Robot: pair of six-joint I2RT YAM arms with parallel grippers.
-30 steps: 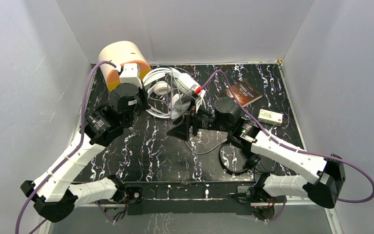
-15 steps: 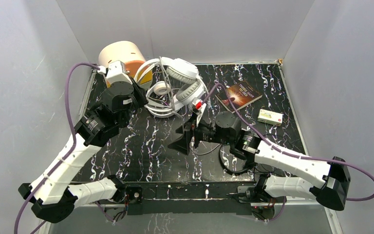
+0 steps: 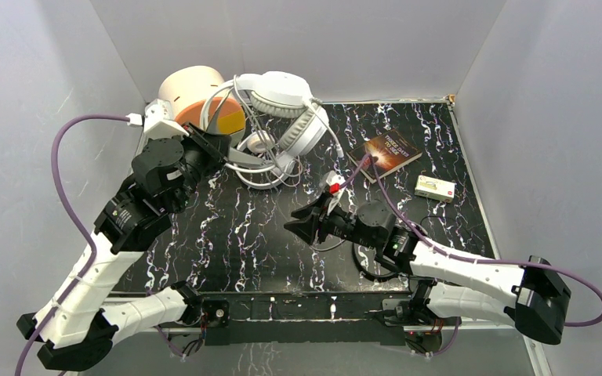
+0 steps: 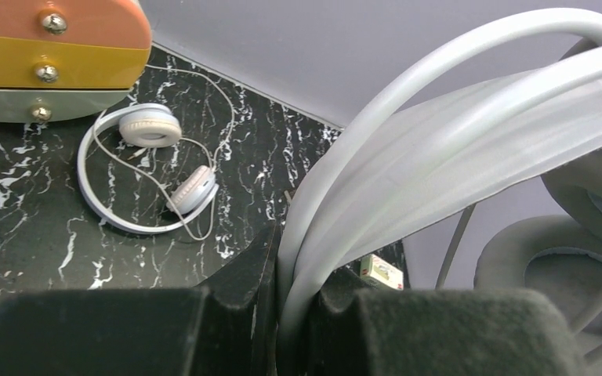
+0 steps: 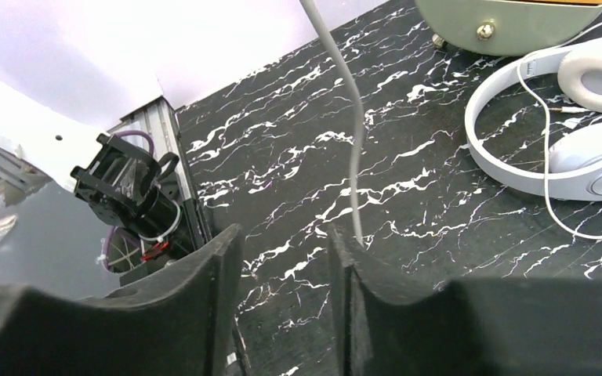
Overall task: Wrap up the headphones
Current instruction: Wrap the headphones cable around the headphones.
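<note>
My left gripper [image 3: 231,154] is shut on the headband of the big white over-ear headphones [image 3: 286,98] and holds them in the air above the table's back left. In the left wrist view the headband [image 4: 407,133] runs up from between my closed fingers [image 4: 298,270]. The slimmer white on-ear pair [image 3: 262,160] lies on the table beneath them and also shows in the left wrist view [image 4: 145,168] and the right wrist view [image 5: 588,149]. My right gripper [image 3: 307,227] is open with nothing between its fingers [image 5: 282,243]. The big pair's cord [image 5: 351,149] hangs beside its right finger. The small black pair [image 3: 366,270] is mostly hidden under my right arm.
A round cream canister with an orange and yellow face [image 3: 196,98] stands at the back left. A brown book [image 3: 392,150] and a small box [image 3: 435,188] lie at the back right. Grey walls enclose the black marbled table [image 3: 235,235].
My left gripper has lifted the big white headphones higher. My right gripper has drawn back toward the near edge, away from the headphones.
</note>
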